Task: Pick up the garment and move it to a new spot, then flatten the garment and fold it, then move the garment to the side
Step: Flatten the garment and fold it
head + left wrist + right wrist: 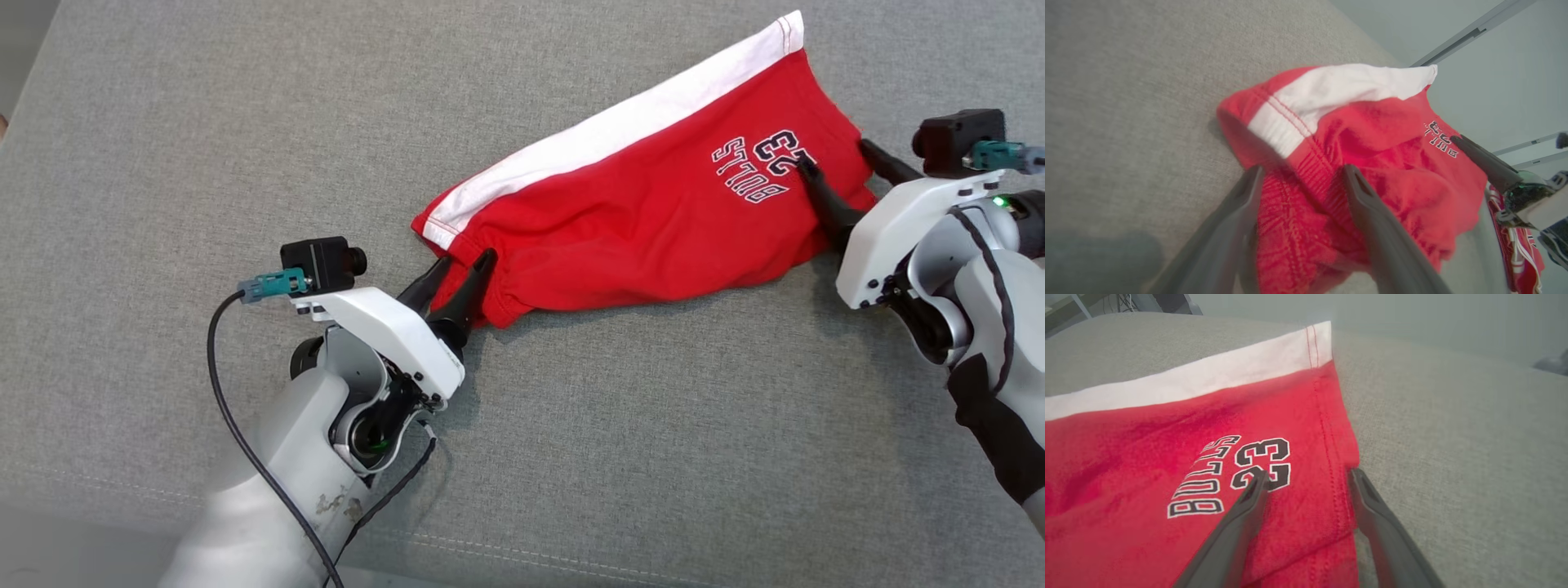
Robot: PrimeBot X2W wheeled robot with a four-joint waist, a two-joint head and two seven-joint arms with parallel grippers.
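Note:
The garment is a pair of red shorts (637,220) with a white side stripe and a "BULLS 23" print, lying slantwise on a grey cloth surface (571,457). My left gripper (467,260) is at the gathered waistband end, open, its two fingers either side of the bunched red fabric (1392,163); the left wrist view shows cloth between them at the gripper (1303,169). My right gripper (834,155) is at the hem end beside the print, open. In the right wrist view, one finger of this gripper (1309,473) lies on the shorts (1147,457) and the other is just off the hem edge.
The grey surface stretches wide around the shorts, with a seam (531,555) near its front edge. Another piece of red and white fabric (1515,253) hangs beyond the surface's edge in the left wrist view. Pale walls and a rail (1470,32) lie behind.

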